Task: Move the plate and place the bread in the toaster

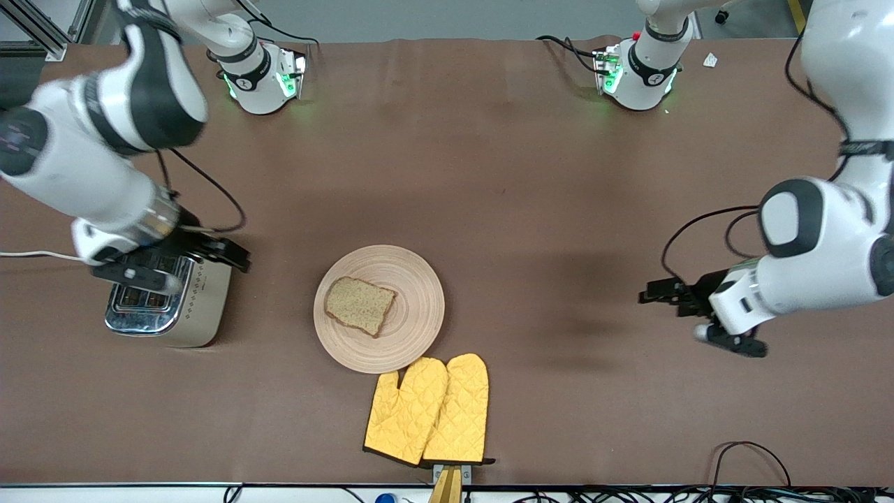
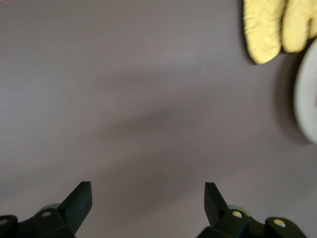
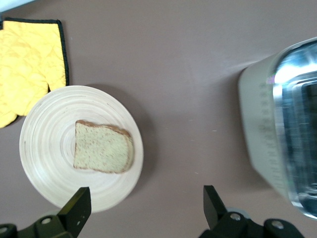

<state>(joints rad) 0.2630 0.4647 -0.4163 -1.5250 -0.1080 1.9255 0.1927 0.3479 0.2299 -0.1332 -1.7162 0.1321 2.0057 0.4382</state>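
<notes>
The light tan wooden plate (image 1: pixel 415 290) lies in the middle of the table with the bread (image 1: pixel 360 305) flat on it. The toaster (image 1: pixel 199 307) stands toward the right arm's end, chrome slots up. My right gripper (image 1: pixel 230 255) is open and empty, over the toaster's edge and the table between the toaster and the plate. The right wrist view shows the plate (image 3: pixel 47 148), the bread (image 3: pixel 103 147), the toaster (image 3: pixel 277 129) and the right gripper (image 3: pixel 146 208). My left gripper (image 1: pixel 656 293) is open and empty over bare table toward the left arm's end (image 2: pixel 147 203). The plate's rim (image 2: pixel 308 99) shows there.
A pair of yellow oven mitts (image 1: pixel 429 412) lies next to the plate, nearer to the front camera, and shows in both wrist views (image 2: pixel 275 27) (image 3: pixel 29 64). A white cord (image 1: pixel 35 256) runs from the toaster to the table's end. Cables lie along the front edge.
</notes>
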